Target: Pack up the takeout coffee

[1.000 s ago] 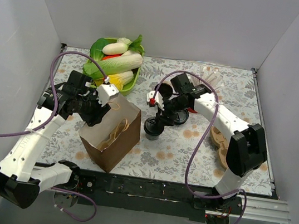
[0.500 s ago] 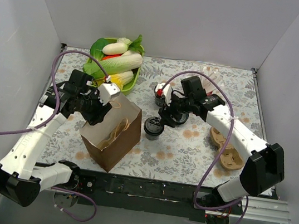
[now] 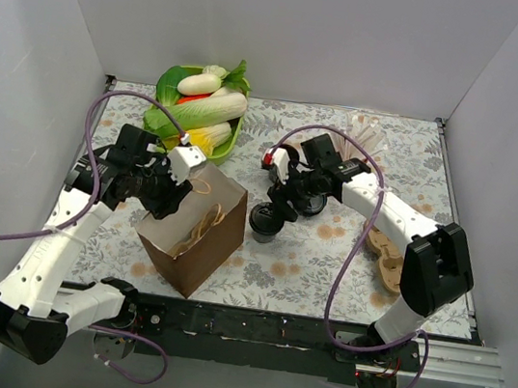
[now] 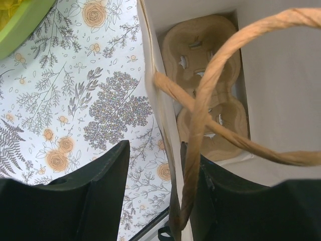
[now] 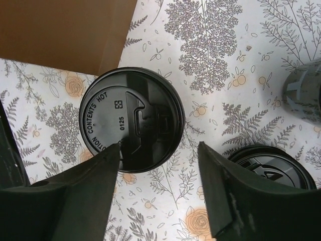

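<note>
Right wrist view: right gripper (image 5: 159,146) jaws spread over the takeout coffee (image 5: 131,120), cup upright just right of the paper bag (image 3: 193,233), right arm stretched toward the bag, left gripper (image 4: 155,150) straddling the bag's wall, grip unclear, elbow bent.

Green bowl (image 3: 234,138) of vegetables (image 3: 209,107) back left; pulp carrier (image 3: 387,267) right.

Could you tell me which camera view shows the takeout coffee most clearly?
The right wrist view: the takeout coffee is seen large from above, lid lettering legible, below the open jaws of the right gripper. Top external shows it small; left wrist misses it.
</note>
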